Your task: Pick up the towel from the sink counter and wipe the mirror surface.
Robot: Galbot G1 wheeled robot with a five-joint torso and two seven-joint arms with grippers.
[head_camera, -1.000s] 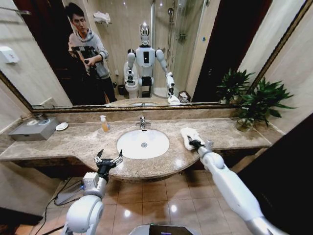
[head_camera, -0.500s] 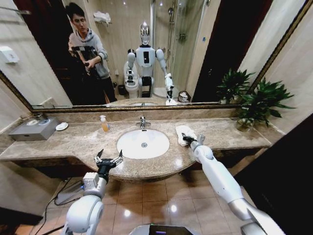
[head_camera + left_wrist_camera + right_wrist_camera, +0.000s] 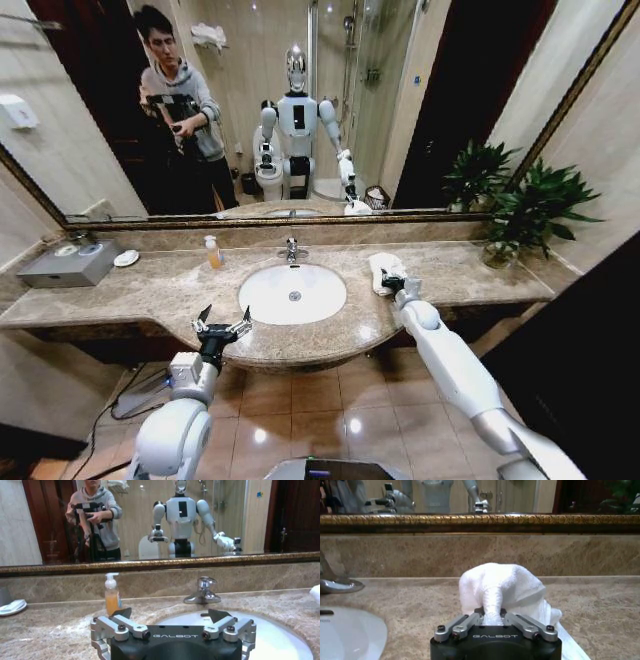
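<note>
Spanning the wall above the long beige-brown speckled marble sink counter (image 3: 150, 290), the wide bronze-framed mirror surface (image 3: 420, 110) waits unwiped. The grasp looks made, the lift not yet done. The small white terry towel (image 3: 502, 587) lies bunched on the counter right of the white oval basin (image 3: 292, 293), a fold pinched in the clenched right gripper (image 3: 492, 619). For now it stays down on the counter. The left gripper (image 3: 172, 620) hangs spread apart before the basin.

The right pincer (image 3: 492, 619) hides part of the towel (image 3: 502, 587). The white basin (image 3: 347, 633) is cut off by the right wrist picture's edge.
</note>
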